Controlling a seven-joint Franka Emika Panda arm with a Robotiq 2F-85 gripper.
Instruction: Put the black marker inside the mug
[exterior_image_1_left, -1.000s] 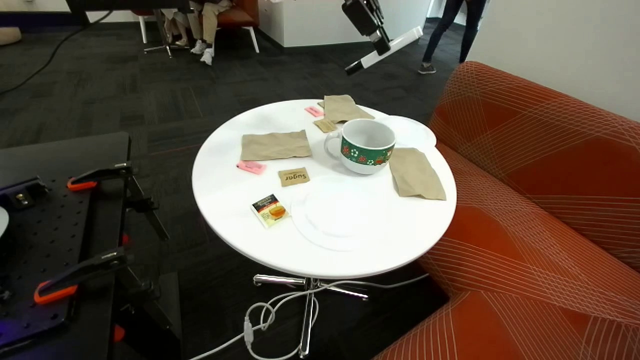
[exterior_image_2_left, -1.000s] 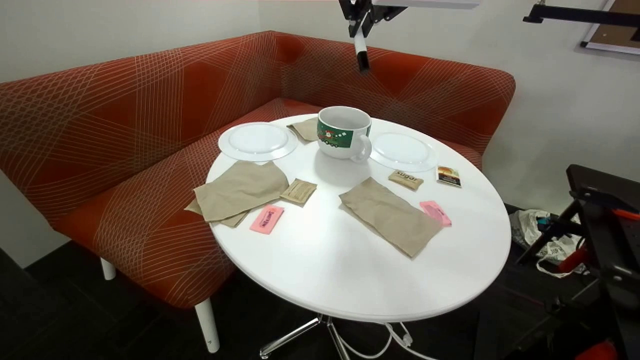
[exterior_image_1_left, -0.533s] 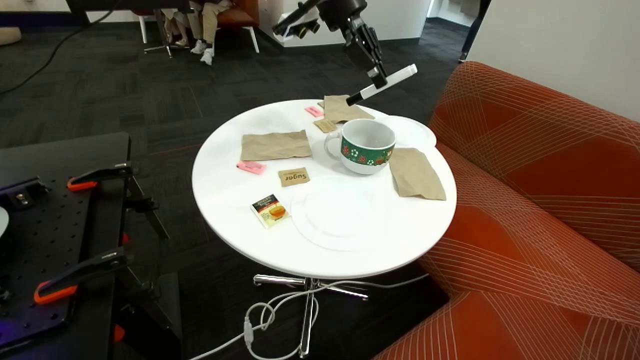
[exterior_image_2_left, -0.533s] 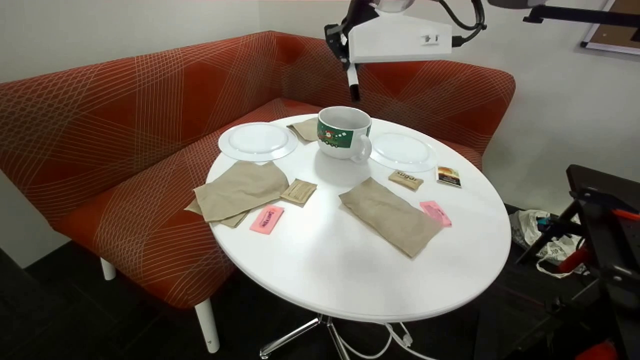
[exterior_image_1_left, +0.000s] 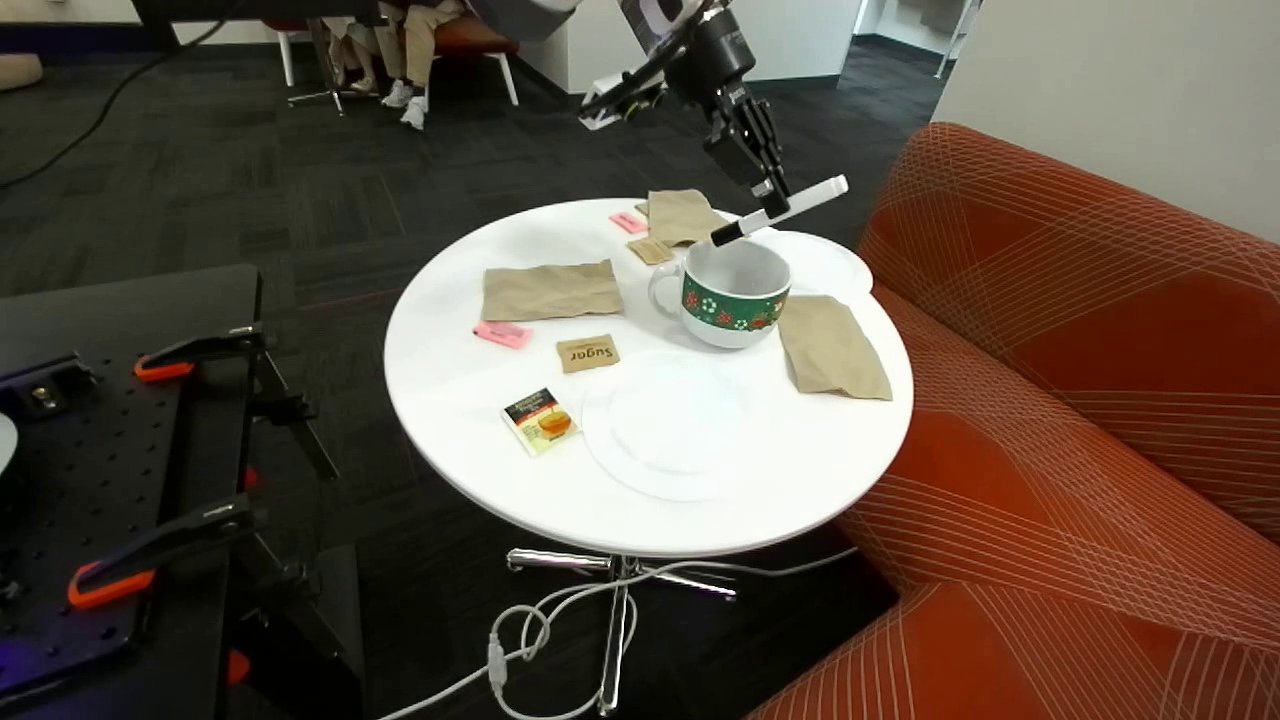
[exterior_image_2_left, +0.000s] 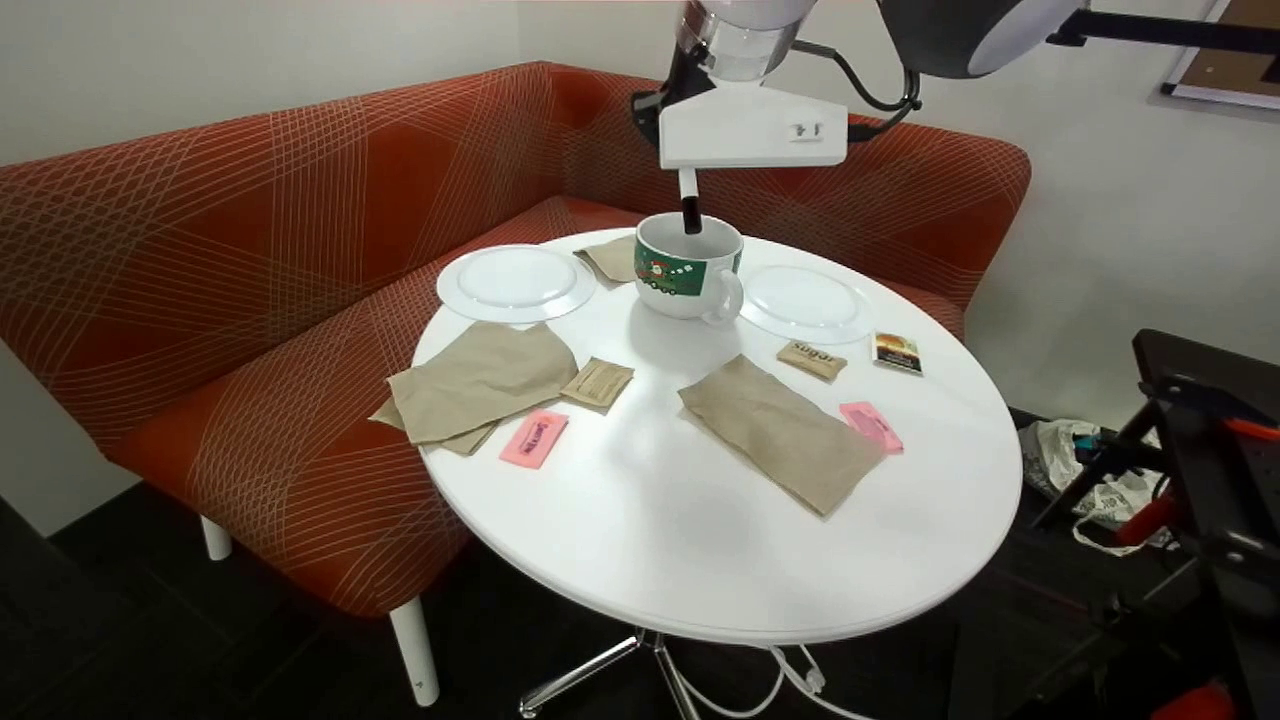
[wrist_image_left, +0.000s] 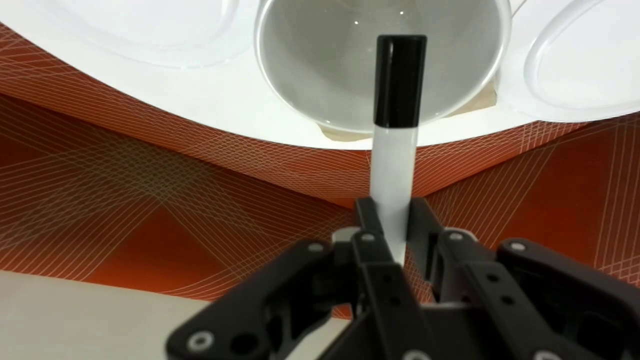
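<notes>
The marker has a white body and a black cap; it shows in both exterior views (exterior_image_1_left: 818, 193) (exterior_image_2_left: 690, 199) and in the wrist view (wrist_image_left: 395, 155). My gripper (exterior_image_1_left: 776, 203) is shut on its white body, as the wrist view (wrist_image_left: 392, 215) shows. The marker is tilted, cap end down. The white mug with a green band (exterior_image_1_left: 735, 312) stands upright on the table, also seen in an exterior view (exterior_image_2_left: 672, 274). The cap overlaps the mug's opening (wrist_image_left: 320, 65); I cannot tell whether its tip is below the rim. A white box on the wrist hides the fingers in an exterior view.
The round white table (exterior_image_1_left: 450, 400) holds brown napkins (exterior_image_1_left: 552, 292), clear plates (exterior_image_2_left: 515, 282), a sugar packet (exterior_image_1_left: 588, 353), pink packets (exterior_image_2_left: 534, 438) and a tea packet (exterior_image_1_left: 540, 420). The mug's handle (exterior_image_2_left: 727, 297) sticks out. An orange sofa (exterior_image_1_left: 1050, 450) borders the table.
My gripper has come down over the table with the marker held. The cap end has moved from well above the mug to its opening. The mug has not moved.
</notes>
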